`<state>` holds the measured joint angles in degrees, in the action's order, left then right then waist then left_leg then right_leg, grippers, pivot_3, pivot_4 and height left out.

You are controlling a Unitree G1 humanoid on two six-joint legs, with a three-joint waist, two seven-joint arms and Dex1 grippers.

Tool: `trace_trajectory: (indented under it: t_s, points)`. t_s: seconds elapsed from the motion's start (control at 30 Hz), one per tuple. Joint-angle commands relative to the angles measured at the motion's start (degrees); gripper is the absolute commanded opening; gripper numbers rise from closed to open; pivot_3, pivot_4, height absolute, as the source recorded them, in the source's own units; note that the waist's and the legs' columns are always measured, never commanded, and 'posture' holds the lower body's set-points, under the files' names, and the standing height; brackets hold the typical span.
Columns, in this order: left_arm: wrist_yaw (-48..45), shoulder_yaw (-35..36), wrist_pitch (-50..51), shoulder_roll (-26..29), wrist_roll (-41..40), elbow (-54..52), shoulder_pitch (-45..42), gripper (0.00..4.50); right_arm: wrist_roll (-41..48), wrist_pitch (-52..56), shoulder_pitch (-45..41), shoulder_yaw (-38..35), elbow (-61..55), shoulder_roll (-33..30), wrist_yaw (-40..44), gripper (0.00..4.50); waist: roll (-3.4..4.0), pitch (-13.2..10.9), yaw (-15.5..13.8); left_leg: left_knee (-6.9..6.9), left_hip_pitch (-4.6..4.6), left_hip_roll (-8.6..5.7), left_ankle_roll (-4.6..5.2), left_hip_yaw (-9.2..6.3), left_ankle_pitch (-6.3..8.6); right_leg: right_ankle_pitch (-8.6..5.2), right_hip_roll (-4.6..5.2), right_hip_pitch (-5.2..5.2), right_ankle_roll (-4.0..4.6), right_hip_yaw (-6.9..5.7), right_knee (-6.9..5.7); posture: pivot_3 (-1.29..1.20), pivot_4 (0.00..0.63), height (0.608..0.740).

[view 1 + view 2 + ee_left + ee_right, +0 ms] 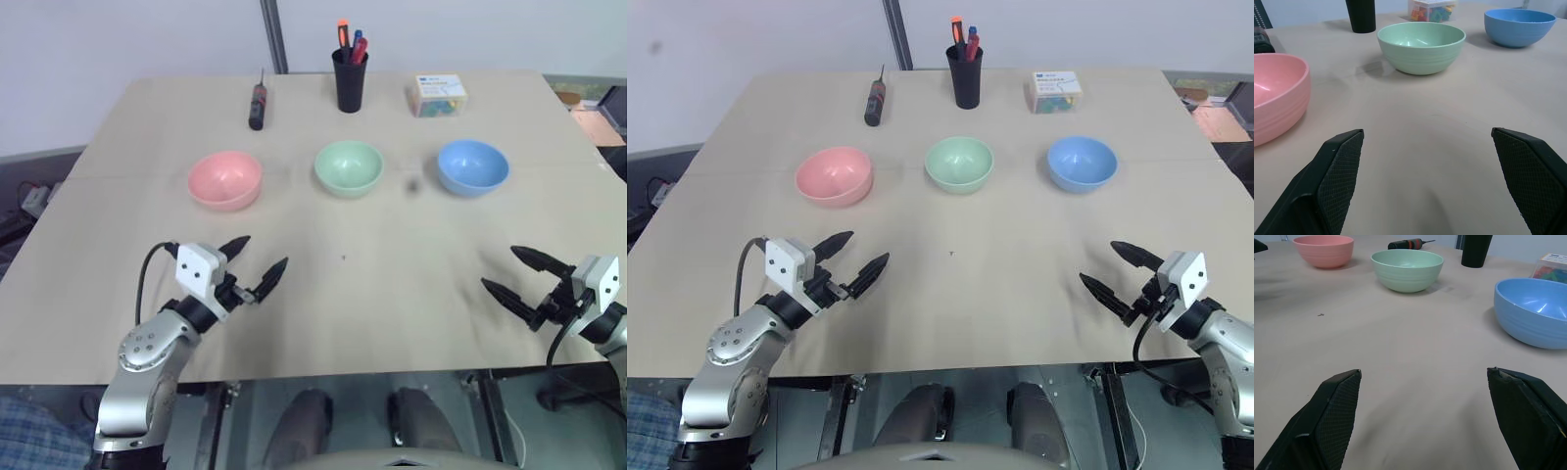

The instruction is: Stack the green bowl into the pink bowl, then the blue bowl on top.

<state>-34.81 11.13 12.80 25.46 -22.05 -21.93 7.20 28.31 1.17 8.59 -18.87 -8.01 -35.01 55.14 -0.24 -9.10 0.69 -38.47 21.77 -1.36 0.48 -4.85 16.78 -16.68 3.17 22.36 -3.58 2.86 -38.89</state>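
Bowls sit apart in a row on the table (392, 294): pink bowl (224, 179) at left, green bowl (348, 167) in the middle, blue bowl (472, 166) at right. Left gripper (257, 262) and right gripper (516, 274) hover near the front edge, both spread wide, holding nothing.

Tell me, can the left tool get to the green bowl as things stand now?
Probably yes: the left tool is open, and only bare table lies between it and the green bowl.
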Motion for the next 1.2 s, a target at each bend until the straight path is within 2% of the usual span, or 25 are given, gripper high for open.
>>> trace_trajectory:
  t_s: [0.03, 0.8, 1.03, 1.2]
  points:
    - [0.11, 0.79, -2.55, 0.15, 0.57, -0.76, 0.28, 4.42, 0.31, -1.28, -0.34, -0.92, -0.09, -0.37, 0.38, 4.35, 0.0, 0.0, 0.0, 0.0, 0.0, 0.0, 0.0, 0.0, 0.0, 0.0, 0.0, 0.0, 0.0, 0.0, 0.0, 0.0, 0.15, 0.74]
    - [-0.79, -0.35, -3.41, 0.03, 0.52, 2.71, -1.67, 4.42, 0.51, -1.43, -1.47, 0.08, -0.42, -0.17, 1.29, 4.35, 0.0, 0.0, 0.01, 0.0, -0.01, 0.0, 0.0, 0.0, 0.0, 0.0, 0.0, -0.01, 0.0, -0.01, 0.0, 0.0, 0.15, 0.74]
    - [3.5, -0.93, 1.08, -0.2, 2.12, 2.72, -3.03, 4.42, 5.07, 2.75, -1.31, 1.98, -9.3, -1.1, 2.91, 4.35, 0.0, 0.0, 0.04, 0.0, -0.01, 0.01, 0.0, -0.01, 0.0, 0.0, -0.01, -0.01, 0.0, -0.01, -0.01, 0.0, 0.15, 0.74]
    - [7.16, -3.08, 2.68, 1.2, 7.85, 2.32, -5.95, 4.42, 7.1, 5.1, -2.59, 3.56, -14.68, -1.34, 2.58, 4.35, -0.02, -0.01, -0.07, -0.01, 0.0, -0.01, 0.0, -0.06, 0.0, 0.0, 0.0, -0.03, 0.0, -0.05, 0.0, 0.0, 0.15, 0.74]
